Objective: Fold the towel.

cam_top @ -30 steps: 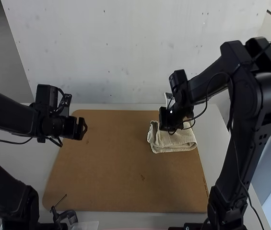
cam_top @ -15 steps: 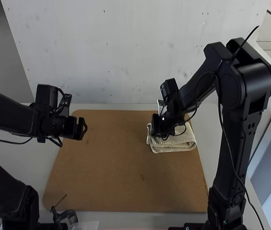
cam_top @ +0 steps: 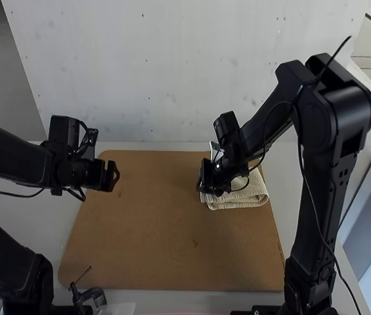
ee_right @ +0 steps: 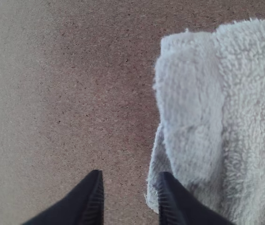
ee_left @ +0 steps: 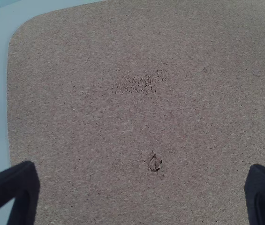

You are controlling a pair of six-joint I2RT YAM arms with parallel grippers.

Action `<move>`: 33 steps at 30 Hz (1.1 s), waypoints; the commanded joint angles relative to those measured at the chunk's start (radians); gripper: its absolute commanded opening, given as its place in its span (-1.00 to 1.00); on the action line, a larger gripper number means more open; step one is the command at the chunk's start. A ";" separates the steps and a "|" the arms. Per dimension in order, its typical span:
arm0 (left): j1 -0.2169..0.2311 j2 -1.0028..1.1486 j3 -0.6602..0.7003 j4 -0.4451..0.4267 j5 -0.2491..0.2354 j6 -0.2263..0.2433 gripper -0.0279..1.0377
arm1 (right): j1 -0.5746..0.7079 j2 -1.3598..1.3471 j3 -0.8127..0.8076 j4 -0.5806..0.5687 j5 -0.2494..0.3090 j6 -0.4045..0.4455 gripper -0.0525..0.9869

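The cream towel [cam_top: 254, 191] lies folded in layers as a small pad at the board's right side. My right gripper [cam_top: 203, 186] is low at the towel's left edge, hiding part of it. In the right wrist view, the right gripper [ee_right: 130, 180] is open, one finger over a lower flap's corner and the other over bare board; a rolled fold of the towel [ee_right: 188, 93] rises beside them. Off at the board's left edge is my left gripper [cam_top: 115, 176]. The left wrist view has the left gripper [ee_left: 141, 180] wide open above bare board.
A brown board [cam_top: 159, 230] with rounded corners covers most of the white table [cam_top: 290, 167]. A pale wall [cam_top: 172, 72] rises behind it. A small black tool-like object [cam_top: 88, 295] is at the near left edge.
My right gripper has moved left and slightly nearer the arm bases, from above the towel to its left edge. The left arm has stayed still, and the towel's folded shape looks about the same.
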 commanded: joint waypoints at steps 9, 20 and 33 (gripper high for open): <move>0.000 -0.022 -0.014 0.015 0.011 -0.009 0.89 | -0.228 -0.218 0.076 -0.105 -0.039 -0.060 -0.80; 0.000 -0.022 -0.014 0.015 0.011 -0.009 0.89 | -0.217 -0.060 0.009 -0.191 0.055 -0.232 -0.85; 0.000 -0.022 -0.014 0.015 0.011 -0.008 0.89 | -0.088 -0.048 -0.014 -0.193 0.046 -0.176 -0.85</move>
